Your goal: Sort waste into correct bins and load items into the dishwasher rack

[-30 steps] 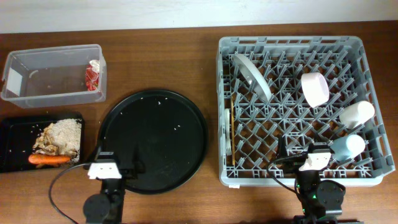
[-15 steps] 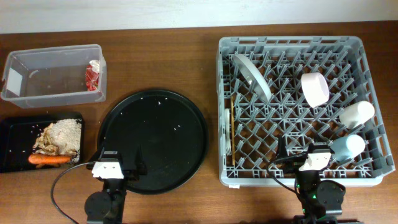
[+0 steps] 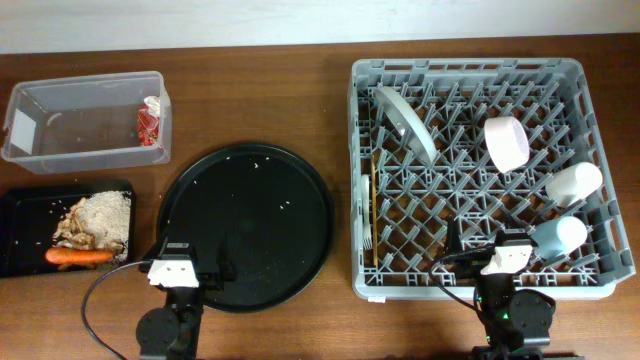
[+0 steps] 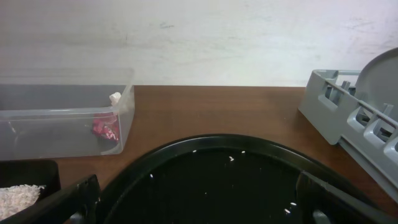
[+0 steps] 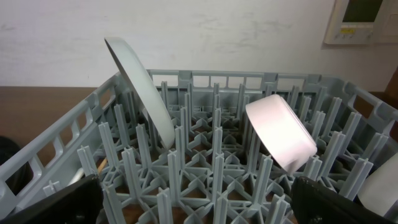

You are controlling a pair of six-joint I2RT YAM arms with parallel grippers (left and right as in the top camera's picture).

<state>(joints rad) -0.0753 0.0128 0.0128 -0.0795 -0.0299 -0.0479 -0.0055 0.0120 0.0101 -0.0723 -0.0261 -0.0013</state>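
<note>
Overhead, one dishwasher rack [image 3: 470, 66] fills the table's right side, holding one white plate [image 3: 404, 122], one white bowl [image 3: 506, 143] and two cups, white [image 3: 574, 183] and light blue [image 3: 558, 236]. One wrapper [image 3: 150, 122] lies in the clear tub [image 3: 90, 78] at the far-left corner. One carrot [image 3: 78, 256] and scraps [image 3: 100, 215] lie in the black tray [image 3: 20, 230] at the left edge. The left gripper [image 4: 202, 205] and right gripper [image 5: 199, 202] are spread wide, holding nothing.

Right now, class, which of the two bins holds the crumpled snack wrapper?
The clear plastic tub: the red-and-white wrapper lies at its right end. The shallow black tray holds food scraps and a carrot instead.
</note>
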